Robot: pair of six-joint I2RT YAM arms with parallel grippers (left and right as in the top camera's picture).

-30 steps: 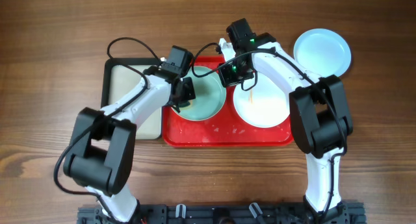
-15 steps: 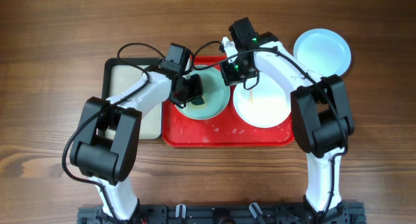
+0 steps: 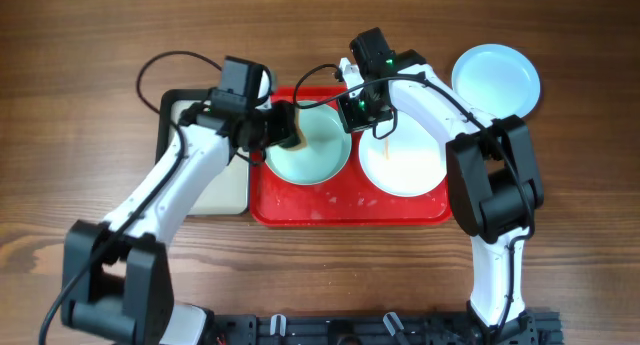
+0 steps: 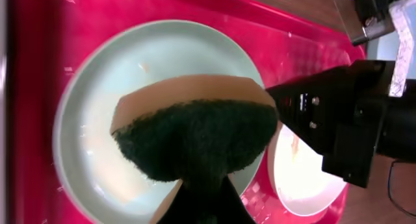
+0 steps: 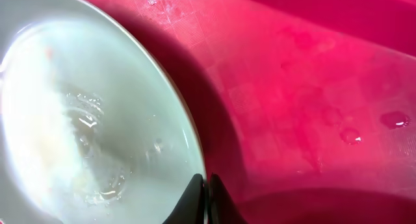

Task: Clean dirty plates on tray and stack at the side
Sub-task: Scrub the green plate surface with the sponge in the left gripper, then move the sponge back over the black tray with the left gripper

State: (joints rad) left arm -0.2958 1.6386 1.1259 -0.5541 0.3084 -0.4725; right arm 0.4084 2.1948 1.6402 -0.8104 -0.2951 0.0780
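Observation:
A pale aqua plate (image 3: 312,157) lies on the left of the red tray (image 3: 345,207), and a white plate (image 3: 402,165) with an orange smear lies on the right. A second aqua plate (image 3: 497,80) sits on the table at the far right. My left gripper (image 3: 281,127) is shut on a tan sponge with a dark green face (image 4: 195,130), held over the aqua plate's (image 4: 91,126) far-left rim. My right gripper (image 5: 207,184) is shut on that plate's (image 5: 78,120) right rim, which looks wet and smeared.
A black-rimmed tray with a beige inside (image 3: 225,190) lies just left of the red tray, under my left arm. Water drops dot the red tray floor (image 5: 312,87). Bare wooden table (image 3: 80,65) surrounds the trays.
My left gripper has risen with the sponge, up from the aqua plate. My right gripper has held still on the rim.

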